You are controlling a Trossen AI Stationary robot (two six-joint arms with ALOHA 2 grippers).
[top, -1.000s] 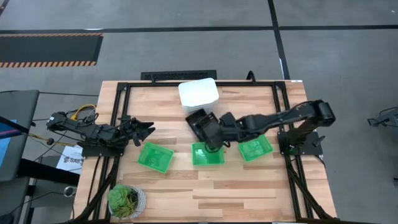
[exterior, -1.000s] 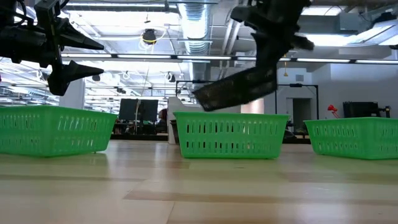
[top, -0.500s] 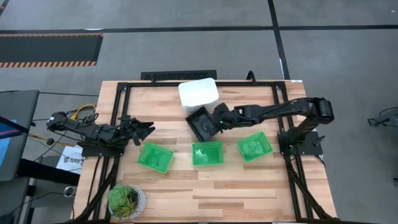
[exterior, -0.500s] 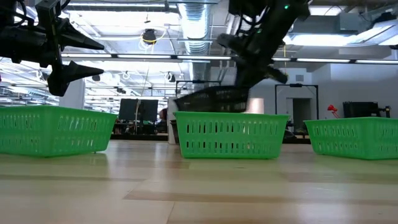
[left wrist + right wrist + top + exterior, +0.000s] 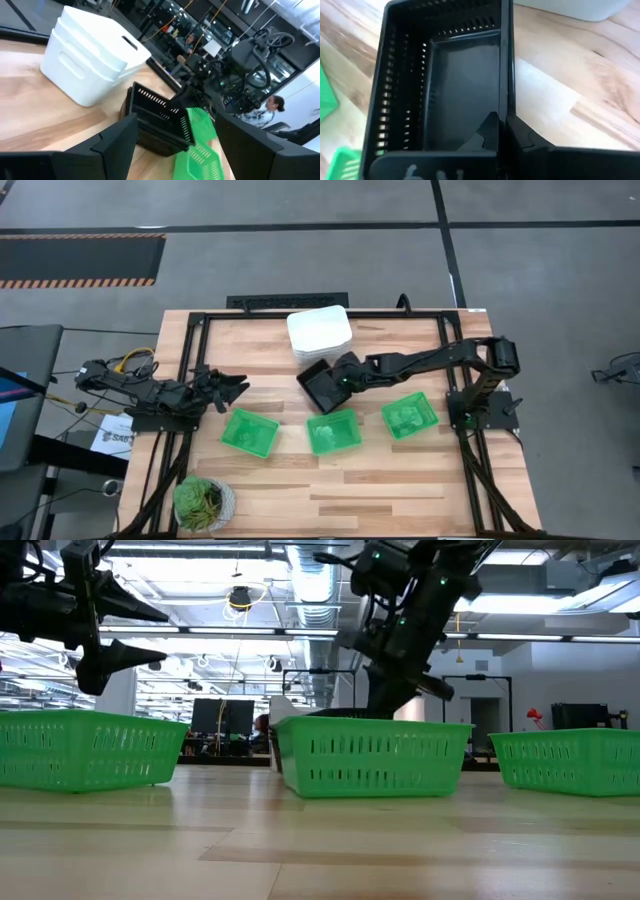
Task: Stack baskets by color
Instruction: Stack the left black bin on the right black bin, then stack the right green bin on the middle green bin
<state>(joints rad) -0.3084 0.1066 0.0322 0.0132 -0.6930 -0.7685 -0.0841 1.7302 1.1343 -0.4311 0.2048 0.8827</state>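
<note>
A black slotted basket [image 5: 320, 387] sits just in front of the white basket stack [image 5: 320, 333], behind the middle green basket [image 5: 333, 431]. My right gripper [image 5: 346, 376] is shut on its right-hand wall. In the left wrist view the black basket [image 5: 159, 120] looks two layers tall; whether it sits in another black one, I cannot tell. Two more green baskets [image 5: 250, 431] [image 5: 410, 416] rest on their bottoms in a row with the middle one. My left gripper [image 5: 238, 388] hovers open at the table's left edge, holding nothing. My right gripper straddles the black basket's side wall at its rim [image 5: 506, 102], one finger [image 5: 487, 131] inside the basket and the other [image 5: 526, 139] outside. The fingers slant down from the table's right. The basket sits level and upright, its rim [image 5: 325, 716] showing just over the green basket.
A potted plant [image 5: 203, 502] stands at the near left corner. A black frame [image 5: 300, 313] runs along the table's far and side edges. Bare wood [image 5: 400, 495] stretches along the near side in front of the green row.
My right gripper has carried the black basket from above the middle green basket toward the table's far edge and down. The basket, lifted and tilted before, now sits level and low behind the green basket.
</note>
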